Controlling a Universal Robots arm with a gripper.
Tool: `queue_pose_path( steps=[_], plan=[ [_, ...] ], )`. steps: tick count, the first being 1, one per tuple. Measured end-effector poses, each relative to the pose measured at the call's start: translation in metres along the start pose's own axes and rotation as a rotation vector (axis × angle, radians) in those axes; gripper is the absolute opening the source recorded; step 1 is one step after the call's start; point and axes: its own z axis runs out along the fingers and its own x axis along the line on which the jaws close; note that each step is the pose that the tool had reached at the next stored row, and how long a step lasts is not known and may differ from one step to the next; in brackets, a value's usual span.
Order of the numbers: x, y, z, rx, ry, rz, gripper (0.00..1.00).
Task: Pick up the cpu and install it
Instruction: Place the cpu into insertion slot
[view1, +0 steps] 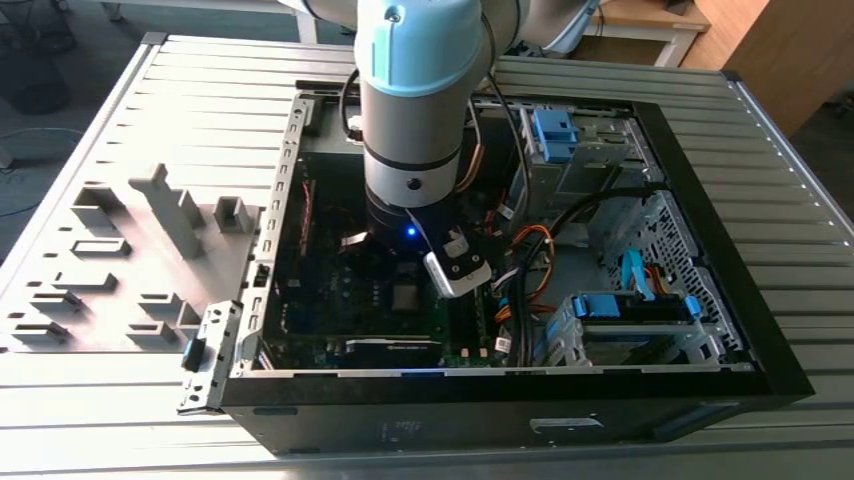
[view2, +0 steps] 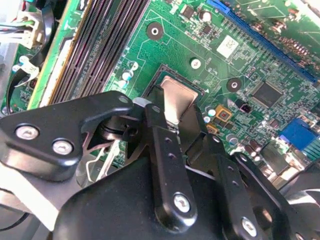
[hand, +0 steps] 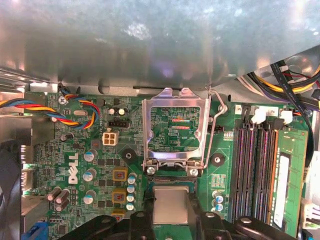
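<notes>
From the exterior view's left: grey fixture blocks (view1: 160, 215) on a slatted table (view1: 80, 420), well apart from the work. Next, an open computer case (view1: 707, 230), side panel off, giving reach from above. At its middle, the arm (view1: 420, 100), reaching straight down to the motherboard (hand: 100, 170).

In the first wrist view, gripper (hand: 171, 216) fingers (hand: 142, 222) closed against two opposite edges of the cpu (hand: 170, 202). Held flat and square at the socket, probably for an even seat. Just beside, load plate (hand: 175, 127) swung upright, keeping the socket free.
</notes>
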Motion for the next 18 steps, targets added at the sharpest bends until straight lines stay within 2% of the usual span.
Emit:
queue_pose_path(
  steps=[1, 2, 4, 5, 9, 15, 18],
  plan=[
    [0.0, 0.0, 0.0, 0.0, 0.0, 0.0, 0.4],
    [0.0, 0.0, 0.0, 0.0001, 0.0, 0.0, 0.45],
    [0.0, 0.0, 0.0, 0.0001, 0.0, 0.0, 0.45],
    [-0.0001, 0.0001, 0.0003, 0.0006, -0.0003, 0.0, 0.52],
    [0.0, 0.0002, 0.0037, 0.0022, -0.0001, 0.0, 0.52],
    [0.0001, -0.0015, 0.0047, 0.0126, 0.0004, 0.002, 0.52],
    [-0.0001, -0.0015, 0.0058, 0.0131, 0.0004, 0.002, 0.52]
  ],
)
